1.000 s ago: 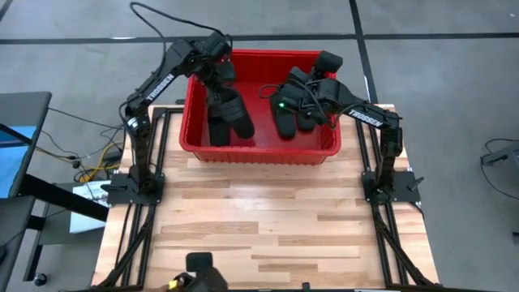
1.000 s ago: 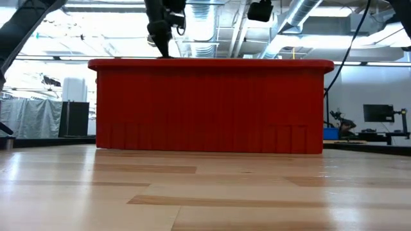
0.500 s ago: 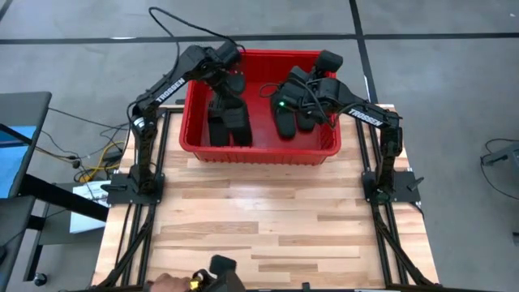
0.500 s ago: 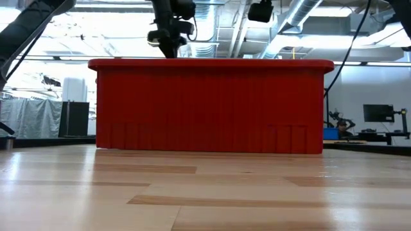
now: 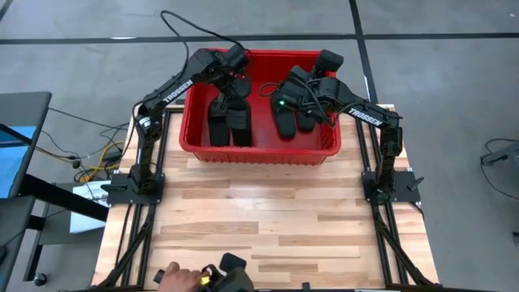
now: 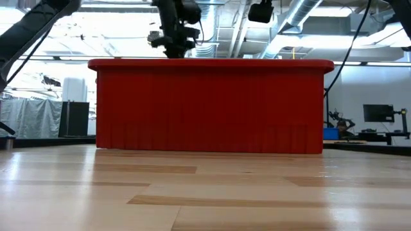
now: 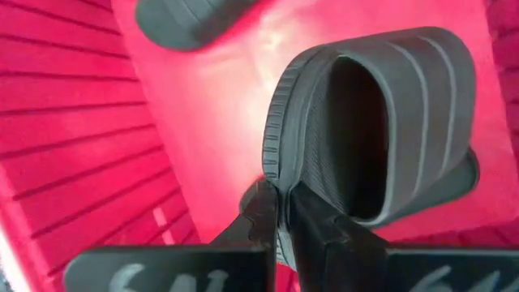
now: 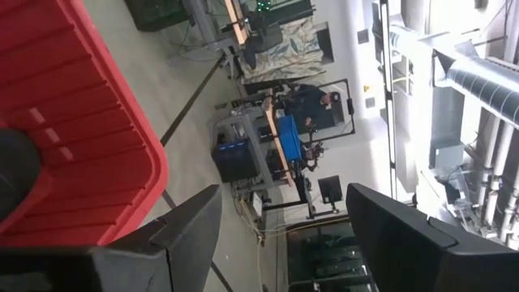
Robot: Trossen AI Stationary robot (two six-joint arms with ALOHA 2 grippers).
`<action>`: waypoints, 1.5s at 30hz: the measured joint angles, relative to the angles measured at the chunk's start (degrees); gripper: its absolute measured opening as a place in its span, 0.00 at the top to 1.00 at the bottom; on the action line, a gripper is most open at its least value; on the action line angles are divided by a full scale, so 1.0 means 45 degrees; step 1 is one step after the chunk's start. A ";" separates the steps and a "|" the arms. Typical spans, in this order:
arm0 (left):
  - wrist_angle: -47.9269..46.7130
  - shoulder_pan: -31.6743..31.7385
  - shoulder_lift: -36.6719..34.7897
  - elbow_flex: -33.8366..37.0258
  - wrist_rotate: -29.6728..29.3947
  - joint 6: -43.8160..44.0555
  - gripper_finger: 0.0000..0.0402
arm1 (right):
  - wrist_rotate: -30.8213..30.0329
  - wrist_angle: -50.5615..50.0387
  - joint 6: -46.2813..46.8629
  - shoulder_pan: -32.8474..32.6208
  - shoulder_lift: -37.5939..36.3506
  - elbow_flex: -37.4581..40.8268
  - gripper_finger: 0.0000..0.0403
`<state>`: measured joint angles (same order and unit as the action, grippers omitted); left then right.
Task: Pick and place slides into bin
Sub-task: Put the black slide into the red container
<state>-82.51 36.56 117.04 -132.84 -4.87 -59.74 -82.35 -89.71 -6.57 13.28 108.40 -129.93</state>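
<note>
One red bin [image 5: 259, 150] is sitting at the far end of the wooden bench [image 5: 268, 227], and four black slides are lying inside it. The left claw [image 7: 280, 215] is reaching down into the left half of the bin with its fingers pinched tight on the edge of one slide [image 7: 381, 122], gripping the sole's rim so that the open toe is facing the wrist camera. Just beside that claw a second slide [image 5: 217, 130] is resting on the bin floor, and the two are lying side by side as a pair. The right claw [image 5: 296, 85] is hovering over the right half of the bin, its fingers [image 8: 190, 223] spread partway and holding nothing. Directly beneath it two more slides [image 5: 296, 118] are lying together on the bin floor. At the near edge of the bench a person's hand [image 5: 172, 280] is showing.
</note>
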 joint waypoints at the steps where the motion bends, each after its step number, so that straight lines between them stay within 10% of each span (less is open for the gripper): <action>1: -0.0112 0.0018 0.0139 0.0005 -0.0138 -0.0026 1.00 | 0.0000 -0.0004 0.0000 0.0000 0.0000 0.0000 0.35; 45: 0.3146 0.0878 0.0684 0.1647 -0.0601 -0.0420 0.90 | 0.1001 -0.0005 0.0005 0.0083 0.0000 0.0000 0.35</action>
<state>-68.36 40.51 120.11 -125.43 -7.57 -61.63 -77.84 -89.73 -6.55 13.65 108.40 -129.93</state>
